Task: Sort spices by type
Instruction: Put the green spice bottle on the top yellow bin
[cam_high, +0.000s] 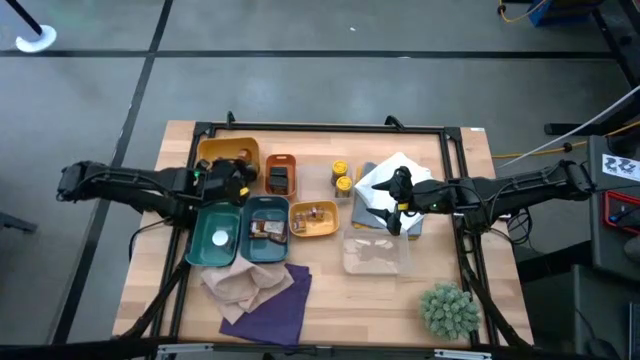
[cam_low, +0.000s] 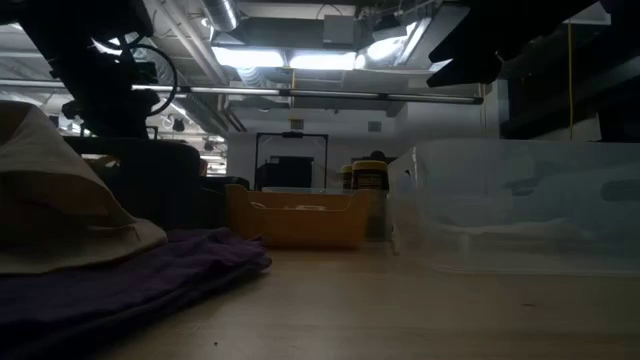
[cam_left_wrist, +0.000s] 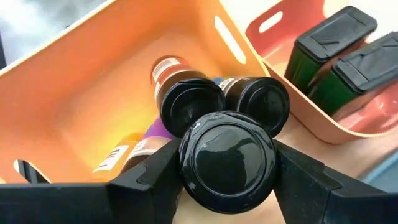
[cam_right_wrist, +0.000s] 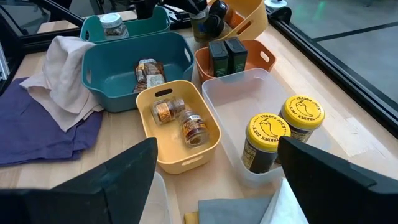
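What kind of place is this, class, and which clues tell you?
Probably a robotics lab or workshop: a wooden table in a black frame, bare ceiling pipes with strip lights, and cables on a concrete floor.

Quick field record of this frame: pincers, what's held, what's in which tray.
left pincer: shut on black-capped jar, over the orange-yellow tray
right pincer: open, empty, near the clear tray
orange-yellow tray: two more black-capped jars lying inside
small orange tray: two dark green tins
clear tray: two yellow-lidded jars
yellow tray: two small jars
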